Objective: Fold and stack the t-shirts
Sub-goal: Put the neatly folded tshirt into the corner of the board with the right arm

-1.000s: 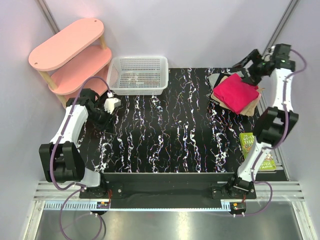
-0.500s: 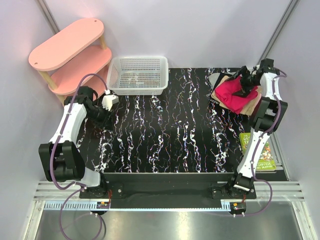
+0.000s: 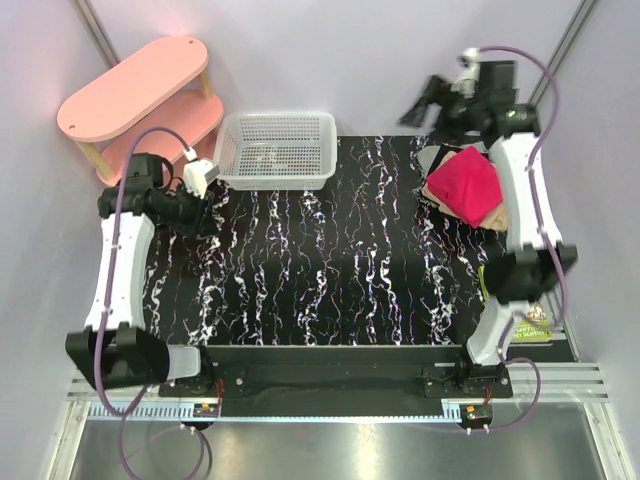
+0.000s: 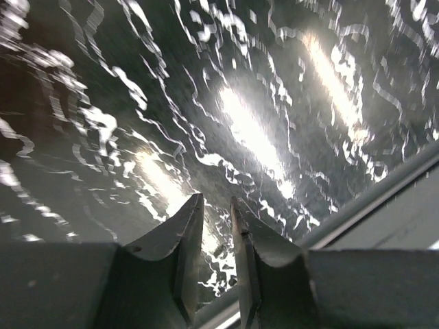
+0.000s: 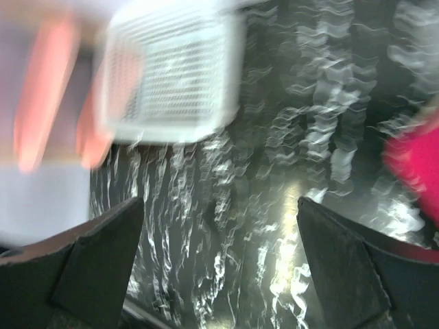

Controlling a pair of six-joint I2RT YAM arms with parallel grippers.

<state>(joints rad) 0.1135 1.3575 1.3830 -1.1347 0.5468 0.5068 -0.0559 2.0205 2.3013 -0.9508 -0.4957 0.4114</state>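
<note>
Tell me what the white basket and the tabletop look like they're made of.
White mesh basket: probably moulded plastic, judging by its even grid of holes. Tabletop: glossy black with white veining, a marble look, possibly laminate; lamp glare reflects off it.

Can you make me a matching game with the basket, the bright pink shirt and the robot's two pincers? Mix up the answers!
Things:
1. white mesh basket
2. crimson-pink t-shirt
3. left pincer
4. right pincer

Clues:
A. on top of the folded shirts, far right
B. fingers wide apart
C. at the far edge of the table, left of the middle
D. fingers almost touching, nothing between them

Pairs: 1-C, 2-A, 3-D, 4-B
</note>
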